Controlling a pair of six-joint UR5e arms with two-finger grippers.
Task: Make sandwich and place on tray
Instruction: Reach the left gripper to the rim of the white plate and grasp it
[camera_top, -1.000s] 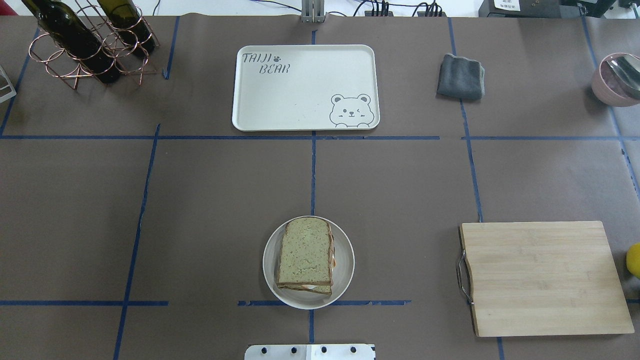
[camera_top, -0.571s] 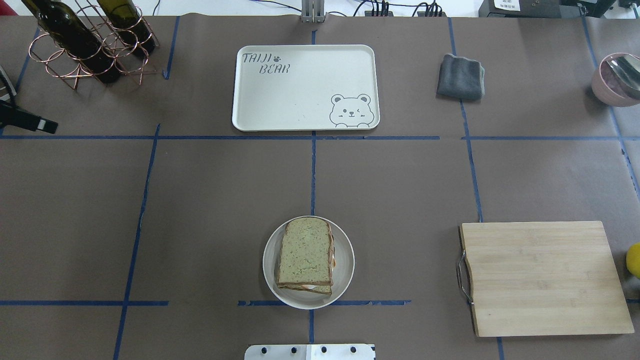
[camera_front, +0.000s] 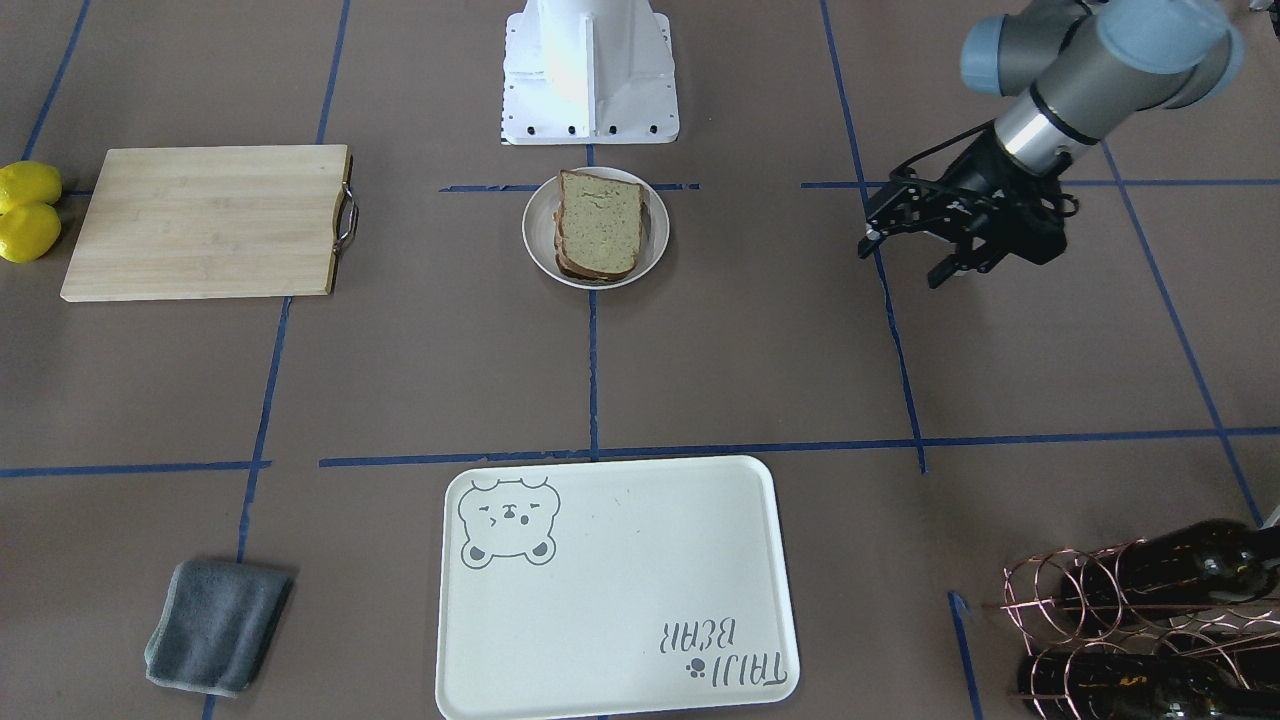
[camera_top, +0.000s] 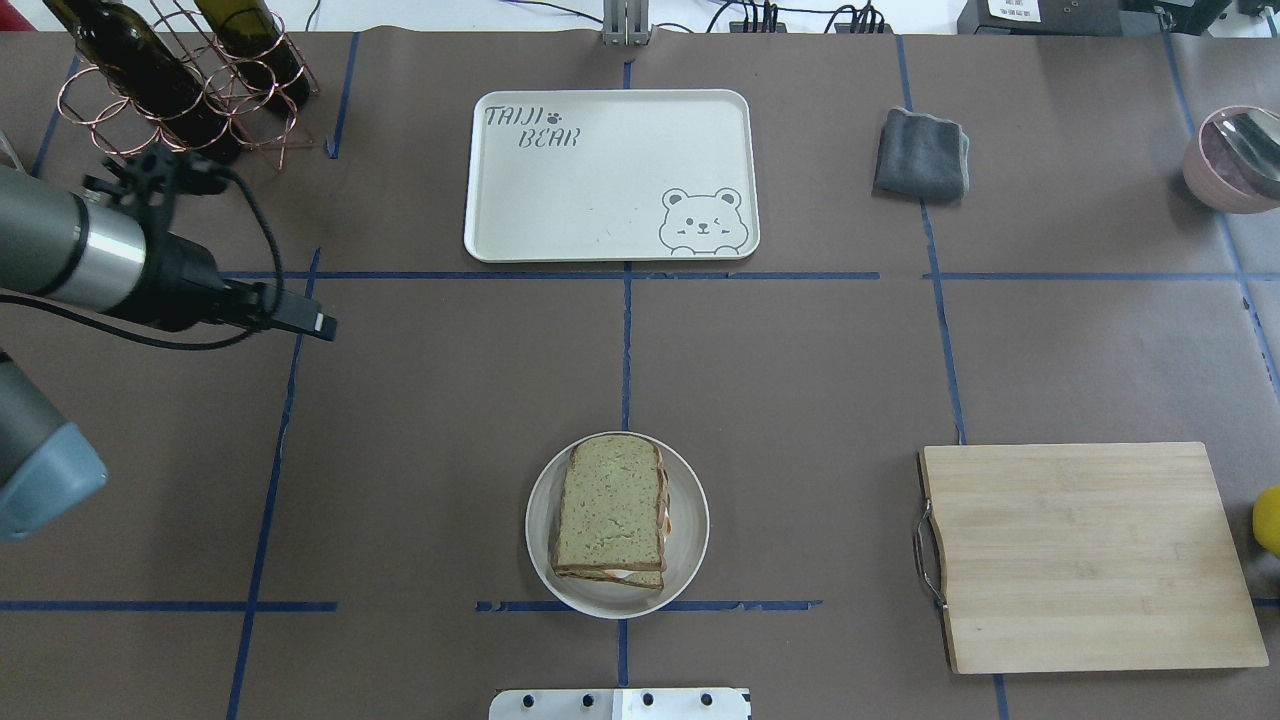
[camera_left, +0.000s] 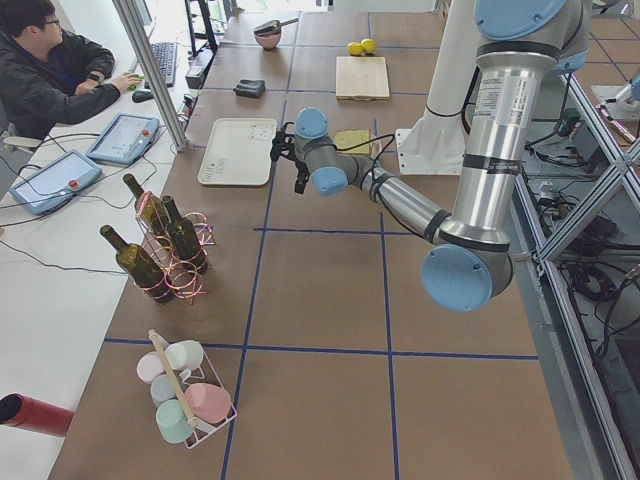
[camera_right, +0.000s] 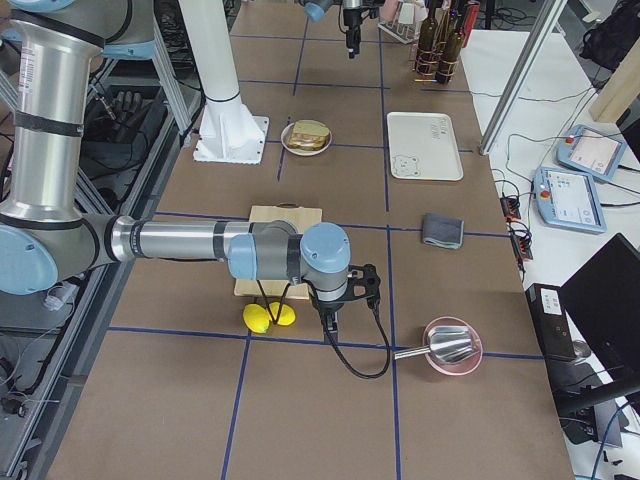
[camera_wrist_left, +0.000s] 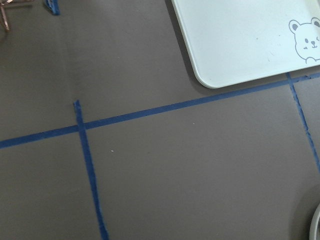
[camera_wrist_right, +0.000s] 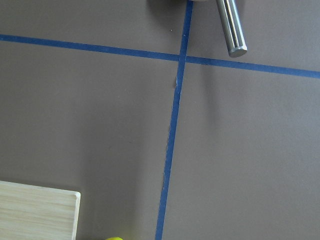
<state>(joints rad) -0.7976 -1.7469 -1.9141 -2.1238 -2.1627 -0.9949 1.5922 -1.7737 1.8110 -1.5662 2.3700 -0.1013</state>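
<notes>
the left claw (camera_front: 900, 262) hung above bare table with its fingers parted and nothing between them; well apart from it, inward toward the table's middle and nearer the robot's base, the sandwich (camera_front: 598, 222) sat assembled on a white plate (camera_front: 531, 238), its top slice slightly askew over the lower one; the tray (camera_front: 620, 600) lay farther from the base than the claw, also inward, and carried nothing; a wire rack of bottles (camera_front: 1150, 590) stood beyond the claw on its outer side. the building step looked done, so the step in hand was judged to be the reach for the sandwich; the next move would call for the claw to swing inward and come low enough to take both slices together, without squeezing the egg out or sliding the top slice off. the right claw (camera_right: 333, 322) showed only in a side view, near two lemons (camera_right: 268, 316) and a pink bowl (camera_right: 452, 352), and its fingers were parted; the egg showed only as a thin pale and orange edge; neither wrist view caught its own fingers.
</notes>
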